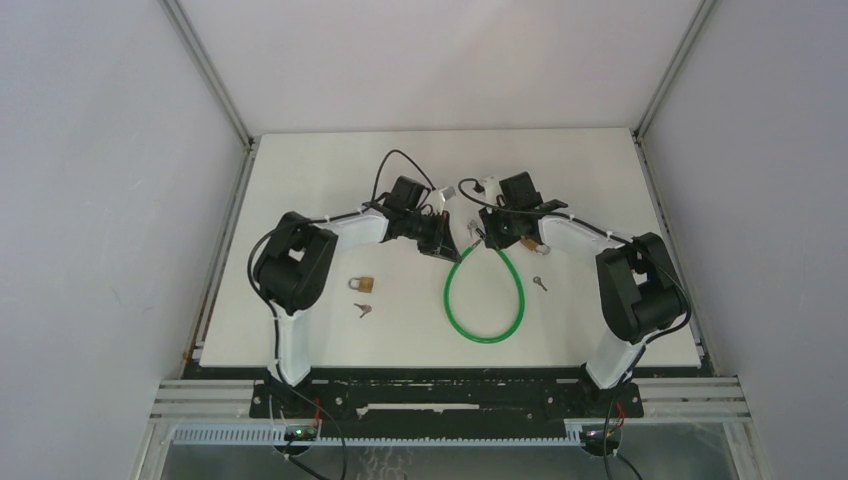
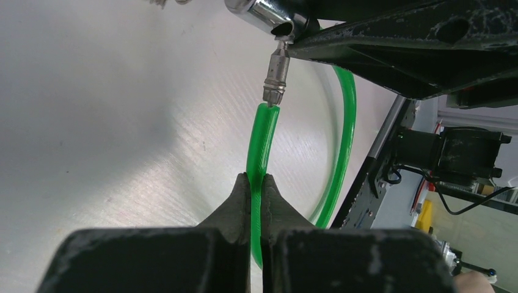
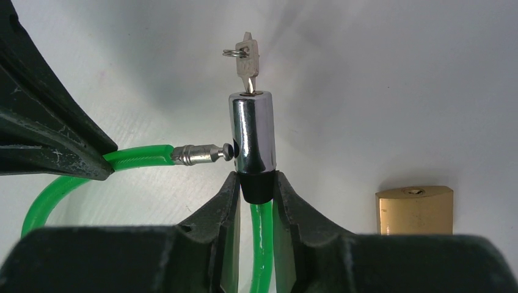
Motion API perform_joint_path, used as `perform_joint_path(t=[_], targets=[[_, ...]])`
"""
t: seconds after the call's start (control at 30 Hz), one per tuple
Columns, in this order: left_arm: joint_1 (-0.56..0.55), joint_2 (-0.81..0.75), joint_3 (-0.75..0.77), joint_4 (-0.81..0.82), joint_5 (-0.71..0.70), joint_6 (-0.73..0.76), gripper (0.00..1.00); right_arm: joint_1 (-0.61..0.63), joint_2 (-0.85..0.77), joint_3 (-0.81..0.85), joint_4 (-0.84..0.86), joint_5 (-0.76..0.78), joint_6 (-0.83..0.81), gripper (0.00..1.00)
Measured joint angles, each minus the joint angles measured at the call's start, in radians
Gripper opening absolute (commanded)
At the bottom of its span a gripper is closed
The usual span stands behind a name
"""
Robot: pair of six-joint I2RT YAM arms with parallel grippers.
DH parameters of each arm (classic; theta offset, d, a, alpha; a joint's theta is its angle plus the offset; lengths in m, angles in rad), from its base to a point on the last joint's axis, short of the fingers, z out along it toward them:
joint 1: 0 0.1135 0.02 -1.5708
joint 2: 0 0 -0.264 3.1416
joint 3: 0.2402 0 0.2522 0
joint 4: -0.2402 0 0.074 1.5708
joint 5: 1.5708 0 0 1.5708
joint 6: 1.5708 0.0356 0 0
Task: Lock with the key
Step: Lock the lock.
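The cable lock (image 1: 449, 300) lies as a green loop on the white desk (image 1: 330, 170), its two ends brought together at the loop's far side, where both wrists meet. The left arm (image 1: 300, 260) has its elbow out to the left and its forearm angled inward. The right arm (image 1: 630, 280) mirrors it.

The left jaws are clenched on the green cable just behind its metal pin (image 2: 276, 76). The right jaws grasp the black collar under the chrome cylinder (image 3: 252, 131), which points straight out from them with the key (image 3: 247, 61) in its end. The pin's tip sits at the cylinder's side hole, though it may not be fully seated.

A brass padlock (image 3: 414, 210) lies just beside the right jaws. A second padlock (image 1: 362, 284) and a loose key (image 1: 363, 310) lie near the left arm.
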Motion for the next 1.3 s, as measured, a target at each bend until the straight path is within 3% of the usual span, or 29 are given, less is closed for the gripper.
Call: perform_joint_path(t=[1.3], targets=[[0.019,0.014,0.000,0.016,0.032,-0.031,0.00,0.031,0.000,0.000,0.007,0.028,-0.032,0.00]])
